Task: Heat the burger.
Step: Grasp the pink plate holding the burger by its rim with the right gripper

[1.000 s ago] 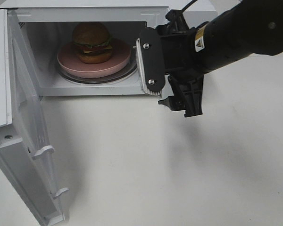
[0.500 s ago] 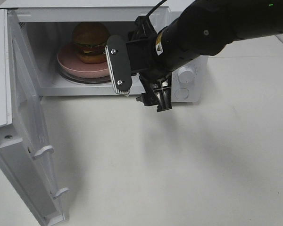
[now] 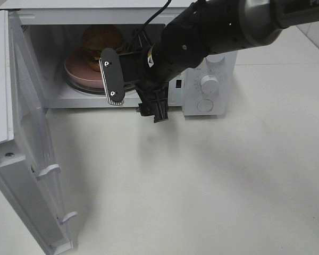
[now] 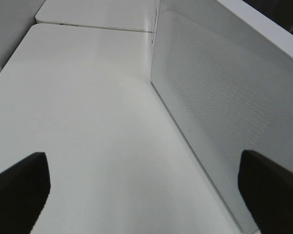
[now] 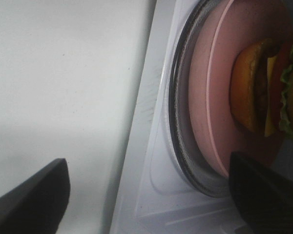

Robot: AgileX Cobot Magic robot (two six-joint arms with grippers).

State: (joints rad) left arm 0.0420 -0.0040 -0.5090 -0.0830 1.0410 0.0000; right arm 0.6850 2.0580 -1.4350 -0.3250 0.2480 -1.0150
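Observation:
The burger (image 3: 100,37) sits on a pink plate (image 3: 77,70) on the glass turntable inside the open microwave (image 3: 95,13). My right gripper (image 3: 133,94) hangs open just in front of the oven's opening, one finger (image 3: 111,77) overlapping the plate's right side, nothing between the fingers. In the right wrist view the burger (image 5: 256,92), plate (image 5: 210,97) and turntable (image 5: 178,126) lie just past the open right gripper (image 5: 149,195). The left gripper (image 4: 145,195) is open and empty over the table, outside the high view.
The microwave door (image 3: 26,159) swings wide open toward the front left. Control knobs (image 3: 209,83) are on the oven's right panel. A white dotted panel (image 4: 224,97) of the microwave stands beside the left gripper. White tabletop (image 3: 202,186) stretches in front.
The right arm has swung left across the oven's front, from beside the control panel to in front of the plate. The burger and door have not moved.

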